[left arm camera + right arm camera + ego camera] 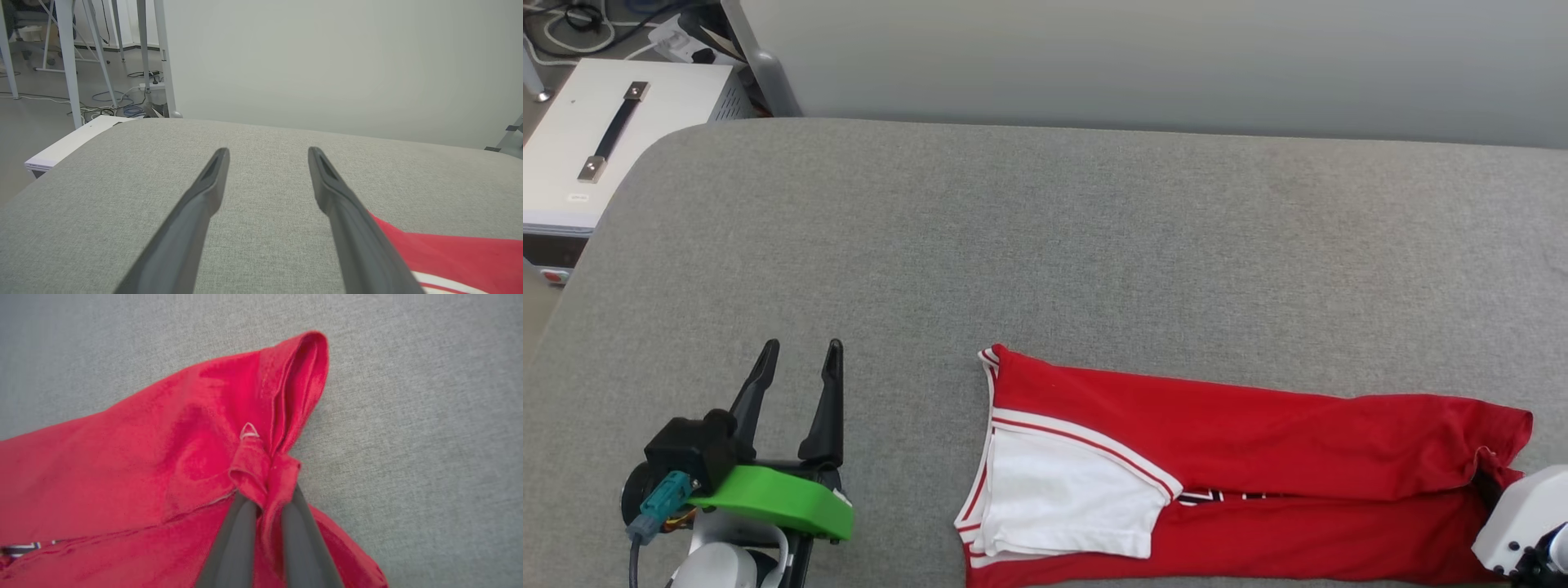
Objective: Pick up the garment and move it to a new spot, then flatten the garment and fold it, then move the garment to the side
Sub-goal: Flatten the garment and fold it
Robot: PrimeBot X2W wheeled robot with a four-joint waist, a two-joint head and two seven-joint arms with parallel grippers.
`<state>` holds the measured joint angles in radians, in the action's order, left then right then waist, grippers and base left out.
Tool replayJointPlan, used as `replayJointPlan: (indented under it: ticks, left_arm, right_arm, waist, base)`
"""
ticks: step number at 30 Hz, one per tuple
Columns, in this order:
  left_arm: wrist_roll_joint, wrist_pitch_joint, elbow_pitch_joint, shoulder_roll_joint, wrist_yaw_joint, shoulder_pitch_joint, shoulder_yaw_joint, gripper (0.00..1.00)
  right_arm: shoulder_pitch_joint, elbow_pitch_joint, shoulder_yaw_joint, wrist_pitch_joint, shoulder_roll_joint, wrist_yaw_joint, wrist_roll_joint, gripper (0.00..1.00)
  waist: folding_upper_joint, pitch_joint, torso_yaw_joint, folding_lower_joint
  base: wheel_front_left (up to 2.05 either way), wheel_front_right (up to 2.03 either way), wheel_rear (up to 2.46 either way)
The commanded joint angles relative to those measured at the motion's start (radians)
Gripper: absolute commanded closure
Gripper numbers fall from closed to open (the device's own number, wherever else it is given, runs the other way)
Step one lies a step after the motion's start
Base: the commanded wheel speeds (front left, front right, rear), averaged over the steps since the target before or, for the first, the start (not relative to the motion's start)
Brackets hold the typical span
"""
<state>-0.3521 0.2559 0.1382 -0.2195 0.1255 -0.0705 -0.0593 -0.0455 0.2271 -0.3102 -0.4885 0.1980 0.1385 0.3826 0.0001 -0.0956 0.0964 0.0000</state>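
Red garment hem, seemingly, pinched in right end effector.

The shirt is bright red, its sleeve white, edged with red-and-white striped trim. A sliver of print at the fold looks black and white. The cushion is flecked grey. The left gripper has black fingers and a green cover. The box is white with a black handle.
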Motion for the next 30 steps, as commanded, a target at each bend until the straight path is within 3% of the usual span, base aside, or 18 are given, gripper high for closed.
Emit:
replayJointPlan:
  ticks: [1,10,19,30]
  left_arm:
    - [-0.005,0.006,0.004,0.003,0.005,0.024,0.000,0.00]
    - [-0.014,0.006,0.017,0.011,0.005,0.049,-0.010,0.00]
    - [-0.037,0.006,0.038,0.015,0.005,0.066,-0.020,0.00]
    - [-0.047,0.006,0.057,0.012,0.005,0.057,-0.022,0.00]
  right_arm:
    - [0.006,-0.023,0.012,-0.001,-0.006,-0.008,0.004,1.00]
    - [0.052,-0.189,0.127,-0.044,-0.033,-0.008,0.066,1.00]
    - [0.075,-0.309,0.245,-0.115,-0.105,-0.008,0.135,1.00]
    - [0.037,-0.310,0.414,-0.148,-0.146,-0.008,0.198,1.00]
  waist:
    - [-0.0001,0.013,-0.004,0.0000]
    - [-0.0001,0.069,0.007,0.0000]
    - [-0.0001,0.105,0.066,0.0000]
    - [-0.0001,0.088,0.146,0.0000]
  base:
    - [0.00,0.00,0.00]
    - [0.00,0.00,0.00]
    - [0.00,0.00,0.00]
    - [0.00,0.00,0.00]
